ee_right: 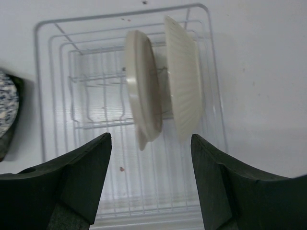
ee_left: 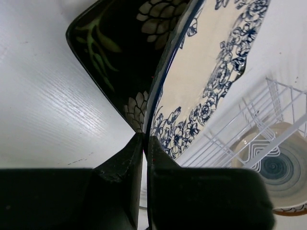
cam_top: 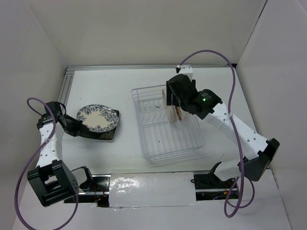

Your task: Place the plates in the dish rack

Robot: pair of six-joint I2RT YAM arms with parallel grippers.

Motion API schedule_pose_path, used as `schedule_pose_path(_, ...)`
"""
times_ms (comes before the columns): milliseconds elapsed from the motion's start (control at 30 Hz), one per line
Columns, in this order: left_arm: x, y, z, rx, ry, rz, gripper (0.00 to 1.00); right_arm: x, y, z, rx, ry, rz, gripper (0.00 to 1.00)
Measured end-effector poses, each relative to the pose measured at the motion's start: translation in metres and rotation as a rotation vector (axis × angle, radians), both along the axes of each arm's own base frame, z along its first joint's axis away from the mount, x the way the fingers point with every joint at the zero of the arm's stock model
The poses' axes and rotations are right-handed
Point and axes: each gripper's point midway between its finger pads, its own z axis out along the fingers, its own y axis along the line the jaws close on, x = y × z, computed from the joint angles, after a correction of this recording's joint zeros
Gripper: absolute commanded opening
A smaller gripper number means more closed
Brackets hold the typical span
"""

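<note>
Left gripper [ee_left: 145, 140] is pinched almost closed on the rim of the blue-white floral plate [ee_left: 211, 72], which lies on the dark square plate [ee_left: 124, 52]. The square dish's edge runs into the same narrow gap, so it may be caught too; the view is too close to say. Both dishes are cut off by the frame there. The left arm reaches low across the left of the table [cam_top: 120, 81].

Right gripper [ee_right: 151, 139] hangs wide apart, holding nothing, over the dish rack [ee_right: 48, 57], with its arm stretched forward. Two standing plates [ee_right: 184, 81] sit on edge in the rack with their backs to this wrist camera, patterns hidden. From the left wrist, the cream ringed plate [ee_left: 276, 167] shows its face through the wires.
</note>
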Motion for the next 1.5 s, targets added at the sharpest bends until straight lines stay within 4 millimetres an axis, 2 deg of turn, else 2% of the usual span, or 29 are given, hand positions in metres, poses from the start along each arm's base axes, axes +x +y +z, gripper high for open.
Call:
schedule_pose_path(233, 0.005, -0.002, 0.021, 0.029, -0.089, -0.053, 0.00, -0.002, 0.054, 0.052, 0.187, -0.053, 0.188, 0.76)
schedule_pose_path(333, 0.008, -0.001, 0.027, 0.042, -0.110, -0.073, 0.00, 0.000, 0.082, 0.068, 0.240, -0.065, 0.266, 0.76)
schedule_pose_path(400, 0.009, -0.002, 0.029, 0.042, -0.119, -0.079, 0.00, -0.001, 0.103, 0.070, 0.261, -0.058, 0.318, 0.76)
schedule_pose_path(533, 0.009, -0.002, 0.031, 0.049, -0.128, -0.092, 0.00, -0.007, 0.144, 0.059, 0.276, -0.012, 0.416, 0.78)
schedule_pose_path(733, 0.009, -0.001, 0.033, 0.065, -0.142, -0.106, 0.00, -0.019, 0.184, 0.034, 0.254, 0.054, 0.498, 0.78)
schedule_pose_path(867, 0.010, -0.002, 0.036, 0.075, -0.167, -0.130, 0.00, -0.025, 0.198, 0.021, 0.244, 0.086, 0.530, 0.78)
schedule_pose_path(1067, 0.012, -0.007, 0.042, 0.075, -0.208, -0.174, 0.00, -0.029, 0.214, 0.019, 0.271, 0.117, 0.582, 0.79)
schedule_pose_path(1200, 0.013, -0.010, 0.049, 0.079, -0.242, -0.205, 0.00, -0.031, 0.229, 0.010, 0.285, 0.159, 0.626, 0.82)
schedule_pose_path(1333, 0.016, -0.011, 0.064, 0.093, -0.279, -0.229, 0.00, -0.028, 0.245, -0.002, 0.305, 0.205, 0.664, 0.85)
schedule_pose_path(1500, 0.020, -0.011, 0.087, 0.116, -0.339, -0.239, 0.00, -0.016, 0.247, -0.013, 0.325, 0.245, 0.668, 0.86)
